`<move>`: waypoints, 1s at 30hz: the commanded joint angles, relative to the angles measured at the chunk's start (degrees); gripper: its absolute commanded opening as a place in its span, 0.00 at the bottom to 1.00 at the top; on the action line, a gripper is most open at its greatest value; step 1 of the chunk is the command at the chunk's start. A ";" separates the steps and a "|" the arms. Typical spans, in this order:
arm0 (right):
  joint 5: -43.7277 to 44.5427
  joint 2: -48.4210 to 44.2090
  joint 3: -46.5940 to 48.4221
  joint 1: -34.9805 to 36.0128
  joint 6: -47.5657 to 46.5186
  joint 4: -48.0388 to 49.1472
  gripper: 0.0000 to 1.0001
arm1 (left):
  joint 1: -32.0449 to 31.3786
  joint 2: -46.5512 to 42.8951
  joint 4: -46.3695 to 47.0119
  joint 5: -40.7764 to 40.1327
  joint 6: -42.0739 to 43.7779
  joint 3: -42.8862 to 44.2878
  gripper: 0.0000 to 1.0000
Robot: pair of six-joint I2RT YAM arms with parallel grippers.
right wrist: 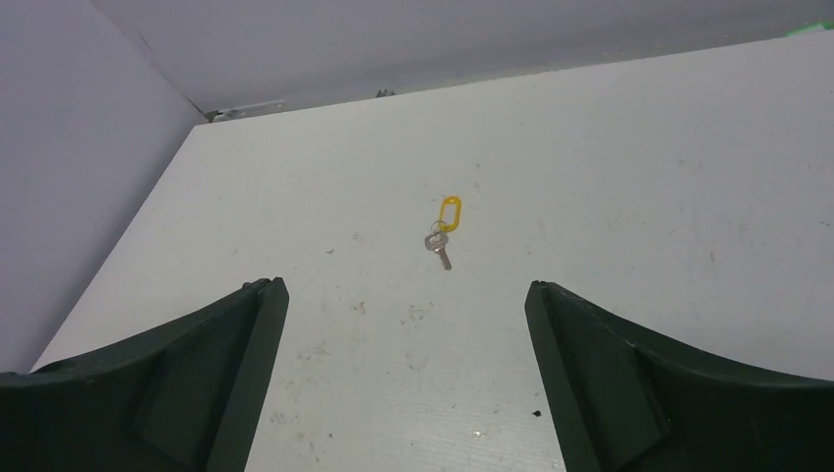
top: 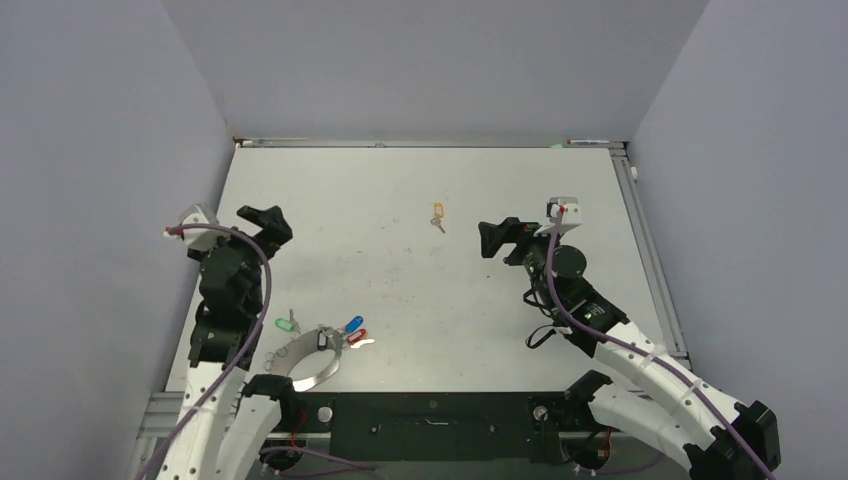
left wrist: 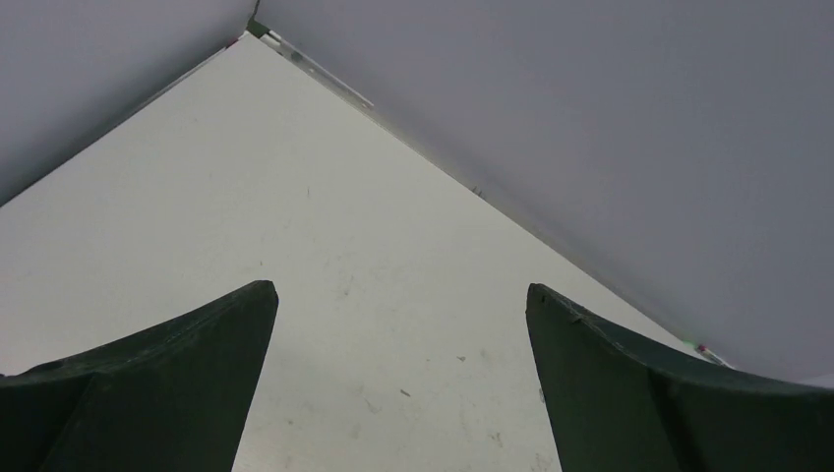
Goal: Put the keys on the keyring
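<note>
Where grey walls (top: 430, 70) enclose scuffed table (top: 400, 275), keys (top: 437, 218) lie.

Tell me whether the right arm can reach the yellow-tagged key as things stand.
Probably yes: the right claw is open and points at the yellow-tagged key, with only bare table between them.

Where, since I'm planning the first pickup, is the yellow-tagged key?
Top view: the yellow-tagged key lies alone midway across the table, toward its far edge, left of the right pincer.

Keyring (top: 310, 362) by left arm (top: 225, 300), green key (top: 285, 324), blue key (top: 352, 324), red key (top: 357, 337) close by, yellow key (top: 437, 216) mid-table
</note>
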 commanded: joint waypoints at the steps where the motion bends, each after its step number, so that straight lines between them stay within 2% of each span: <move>1: 3.40 0.43 1.57 0.03 2.09 -1.10 0.98 | 1.31 -6.23 -21.26 3.97 -8.98 2.73 0.96; 4: 3.21 1.46 3.31 0.03 1.91 -3.72 0.97 | 1.31 -9.00 -29.64 3.57 -11.43 5.38 0.96; 7: 2.19 2.46 4.49 0.03 1.34 -5.93 0.97 | 1.31 -11.90 -34.48 6.63 -5.17 9.26 0.96; 10: 0.52 3.39 4.99 0.03 0.68 -7.63 1.00 | 1.31 -14.63 -38.93 5.08 -1.24 12.41 0.96; 12: -0.95 3.67 5.40 -0.04 0.64 -8.49 0.94 | 1.31 -16.72 -40.72 2.92 1.79 13.36 0.96; 15: -4.07 5.05 5.89 0.07 -0.88 -9.52 0.95 | 1.20 -19.98 -42.35 -0.82 5.30 13.56 0.96; 18: -5.43 10.05 9.45 0.51 -0.67 -15.32 1.00 | -0.92 -23.20 -42.15 -2.90 6.02 12.52 0.96; 19: -5.69 12.03 11.39 1.00 -0.68 -17.29 0.97 | -1.16 -23.69 -42.43 -2.80 6.12 12.54 0.96; 23: -2.38 19.48 16.44 8.59 -0.55 -21.25 0.95 | -1.27 -26.71 -42.13 -4.30 4.96 11.06 0.96; 26: 2.41 24.57 19.62 17.52 -0.47 -20.73 0.95 | -1.40 -28.74 -40.38 -5.01 4.53 7.82 0.96; 30: 3.05 32.81 24.30 24.95 0.00 -19.69 0.95 | -1.32 -29.53 -39.60 -5.00 5.23 6.76 0.96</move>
